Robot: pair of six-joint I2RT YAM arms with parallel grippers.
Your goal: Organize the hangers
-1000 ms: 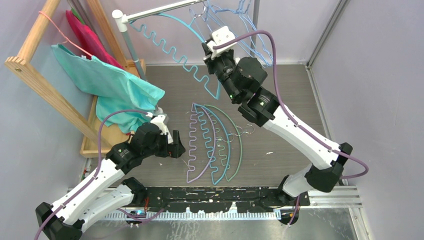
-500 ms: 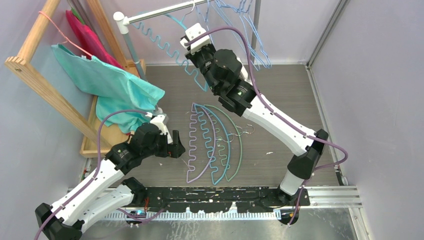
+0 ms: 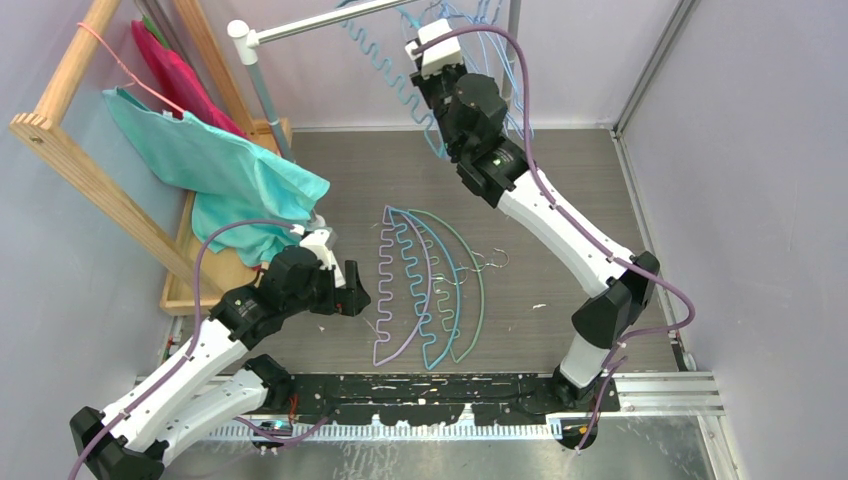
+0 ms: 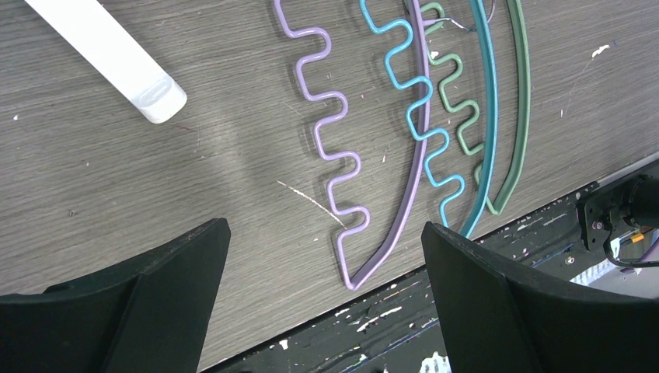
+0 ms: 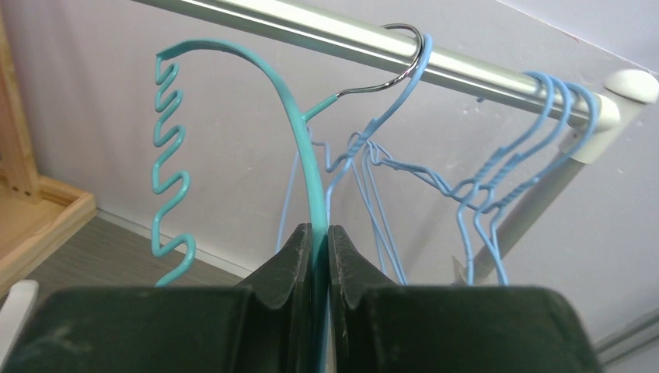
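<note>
My right gripper (image 5: 319, 233) is shut on the arched bar of a teal hanger (image 5: 291, 116), its jaws pinched tight on it. The hanger's metal hook (image 5: 404, 54) lies over the grey rail (image 5: 311, 27), and its zigzag bar (image 3: 385, 75) hangs left of the arm. Several light blue hangers (image 5: 497, 186) hang further right on the rail. Three hangers lie on the table: lavender (image 3: 400, 290), blue (image 3: 440, 300), green (image 3: 475, 290). My left gripper (image 4: 322, 295) is open above the table, just left of the lavender hanger (image 4: 334, 148), with nothing between its fingers.
A wooden rack (image 3: 90, 170) stands at the left with a teal cloth (image 3: 220, 170), a pink cloth (image 3: 170, 70) and a pink wire hanger (image 3: 120, 60). A white tube (image 4: 109, 58) shows in the left wrist view. The black base strip (image 3: 430, 385) runs along the near edge.
My right arm has swung left, then up and back to the rail, carrying the teal hanger; its hook now sits over the rail. The left arm has not moved.
</note>
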